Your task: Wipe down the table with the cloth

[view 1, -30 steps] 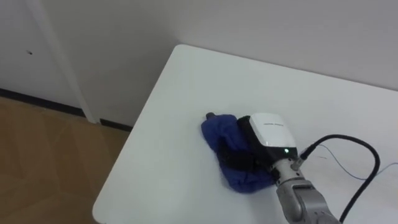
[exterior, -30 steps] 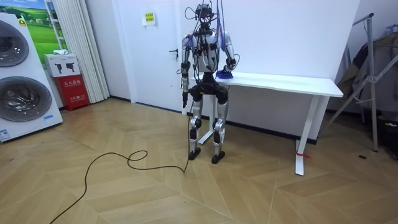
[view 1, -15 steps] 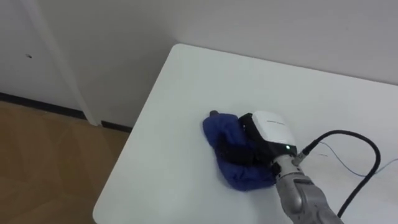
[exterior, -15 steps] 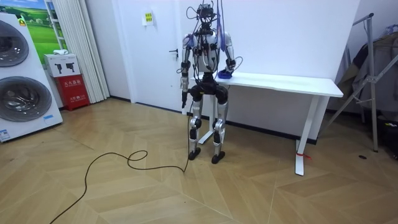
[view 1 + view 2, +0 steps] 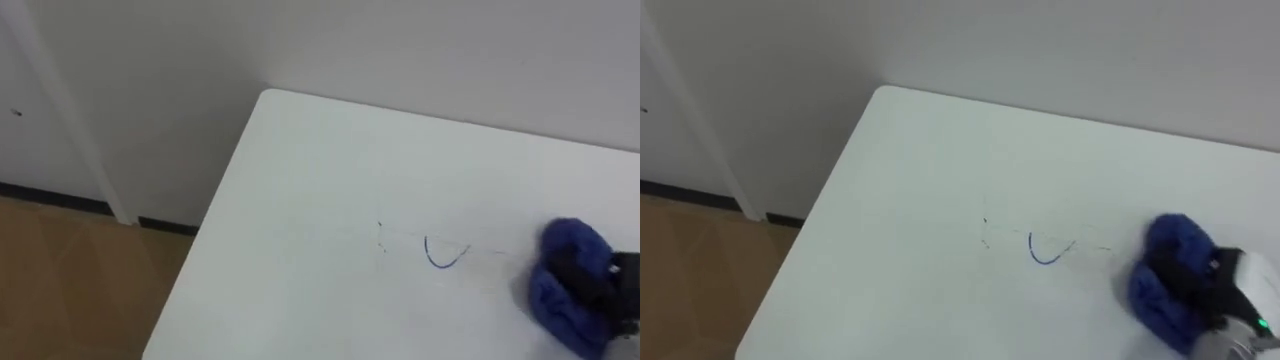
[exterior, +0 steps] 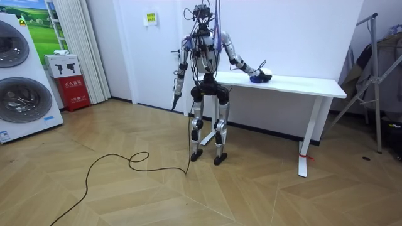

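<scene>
A blue cloth (image 5: 1175, 235) lies bunched on the white table (image 5: 900, 200), near its middle. My right hand (image 5: 1245, 285) sits on the cloth's right side, its dark fingers curled into the folds. In the left eye view the cloth (image 5: 556, 305) and the hand (image 5: 628, 280) are at the right edge. A short blue curved pen mark (image 5: 445, 255) with faint lines beside it shows on the tabletop, just left of the cloth. In the room view I stand at the table's left end with my right arm stretched out over it. My left hand (image 6: 175, 102) hangs by my side.
The table (image 6: 301, 83) stands against a white wall, with its near-left corner (image 5: 165, 345) and left edge over wood floor. A door and dark skirting lie to the left. Washing machines (image 6: 22, 94) and a red box stand far off at the room view's left.
My right hand has swept the blue cloth to the right across the table, uncovering the blue pen mark. My right arm now reaches further out, and the eye views have shifted.
</scene>
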